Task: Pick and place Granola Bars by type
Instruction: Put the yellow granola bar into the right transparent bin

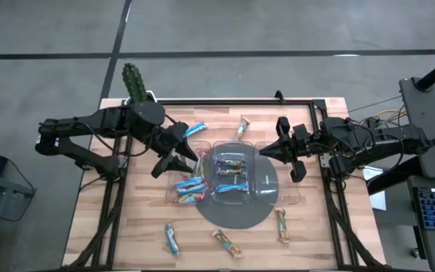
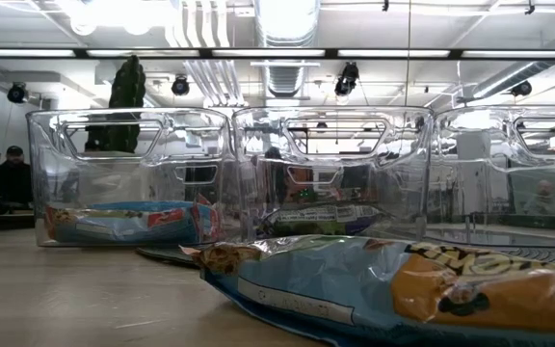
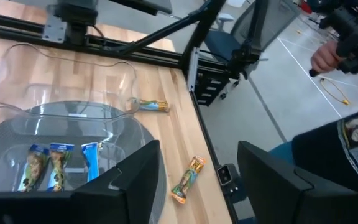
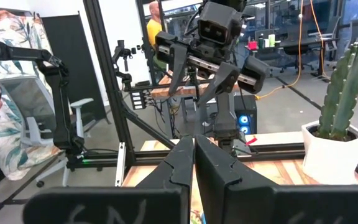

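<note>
A clear three-compartment tray (image 1: 266, 189) stands on a round grey mat (image 1: 236, 215) mid-table. Blue Granola Bars (image 1: 191, 187) lie in its left compartment and multicoloured ones (image 1: 230, 172) in the middle one. Loose bars lie on the wood: two at the far side (image 1: 195, 130) (image 1: 242, 128) and three at the near side (image 1: 171, 238) (image 1: 227, 243) (image 1: 282, 224). My left gripper (image 1: 177, 165) hangs open above the tray's left end, nothing between its fingers (image 3: 135, 180). My right gripper (image 1: 278, 148) hovers shut and level over the tray's right end, holding nothing (image 4: 194, 163).
A potted cactus (image 1: 133, 81) stands at the table's far left corner. A black frame rail (image 1: 225, 101) runs along the far edge. In the low view a blue-and-gold bar (image 2: 393, 289) lies close in front of the tray (image 2: 229, 173).
</note>
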Controlling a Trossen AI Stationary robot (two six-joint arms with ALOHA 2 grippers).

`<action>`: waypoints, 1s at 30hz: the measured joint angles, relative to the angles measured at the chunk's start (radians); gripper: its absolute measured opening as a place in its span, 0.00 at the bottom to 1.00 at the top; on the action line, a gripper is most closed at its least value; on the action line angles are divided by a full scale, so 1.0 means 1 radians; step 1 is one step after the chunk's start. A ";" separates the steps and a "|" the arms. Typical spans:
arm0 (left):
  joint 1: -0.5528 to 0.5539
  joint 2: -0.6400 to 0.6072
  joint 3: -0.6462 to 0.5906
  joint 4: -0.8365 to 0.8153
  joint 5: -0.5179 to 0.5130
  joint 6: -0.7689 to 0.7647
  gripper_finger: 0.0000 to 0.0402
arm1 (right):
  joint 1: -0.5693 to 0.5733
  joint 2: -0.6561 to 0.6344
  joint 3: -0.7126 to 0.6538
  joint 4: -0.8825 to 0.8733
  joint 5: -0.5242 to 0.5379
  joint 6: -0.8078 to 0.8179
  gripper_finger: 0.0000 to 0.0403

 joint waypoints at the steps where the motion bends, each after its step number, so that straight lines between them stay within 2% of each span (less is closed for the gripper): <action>1: -0.004 0.000 0.000 0.000 0.012 0.012 0.49 | 0.000 0.000 0.000 0.000 0.000 0.000 0.02; 5: -0.031 -0.002 0.003 0.000 0.040 0.070 0.49 | 0.000 0.000 0.000 0.000 0.000 0.000 0.02; 9: -0.095 -0.003 0.010 -0.018 0.079 0.065 0.49 | 0.000 0.000 0.000 0.000 0.000 0.011 0.02; 17: -0.260 0.013 0.016 -0.274 0.088 0.092 0.49 | 0.000 0.000 0.000 -0.001 0.001 0.041 0.02; 22: -0.361 0.056 0.010 -0.313 0.086 0.113 0.49 | 0.000 0.000 0.000 -0.002 0.027 0.052 0.02; 24: -0.404 0.080 0.009 -0.323 0.055 0.145 0.49 | -0.001 0.000 0.000 -0.002 0.028 0.052 0.02; 30: -0.493 0.168 0.000 -0.443 -0.139 0.268 0.49 | -0.001 0.000 0.000 -0.003 0.054 0.052 0.02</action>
